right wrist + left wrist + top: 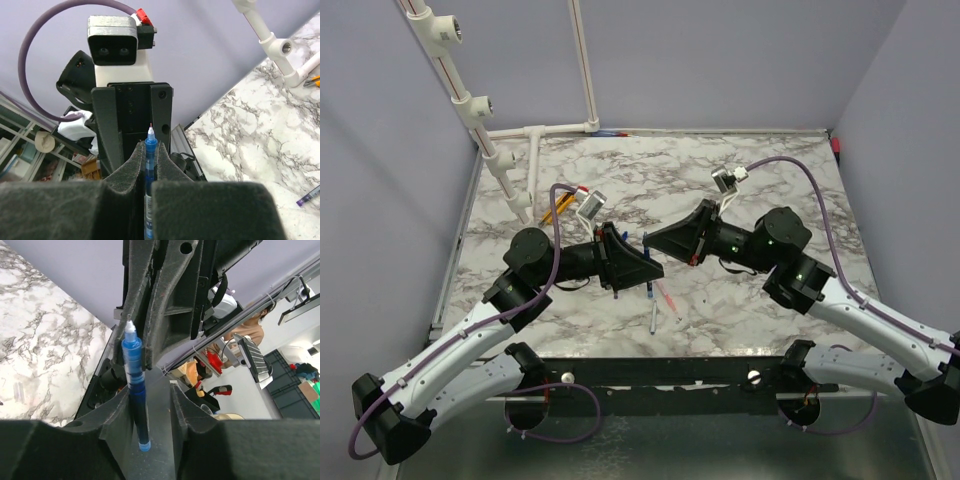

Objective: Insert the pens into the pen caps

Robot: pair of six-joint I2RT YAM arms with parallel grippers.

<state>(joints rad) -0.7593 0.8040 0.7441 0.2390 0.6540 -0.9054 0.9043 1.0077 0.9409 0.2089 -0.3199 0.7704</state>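
Note:
My two grippers meet tip to tip above the middle of the marble table [720, 190], both rolled on their sides. My right gripper [647, 243] [149, 146] is shut on a blue pen [149, 167] that lies across its fingers, its bare white-and-red tip aimed at the back of the table. My left gripper [660, 271] [150, 390] has its fingers apart. The same blue pen [136, 400] lies crosswise by one finger, with a clear gap to the other. A red-pink pen [667, 297] and a whitish pen [653, 318] [310, 196] lie below. I cannot pick out any caps.
A white pipe frame [505, 160] [272, 37] stands at the back left, with a yellow-and-black tool [558, 208] beside it. A black rail [650, 372] runs along the table's near edge. Purple walls close in the back and both sides.

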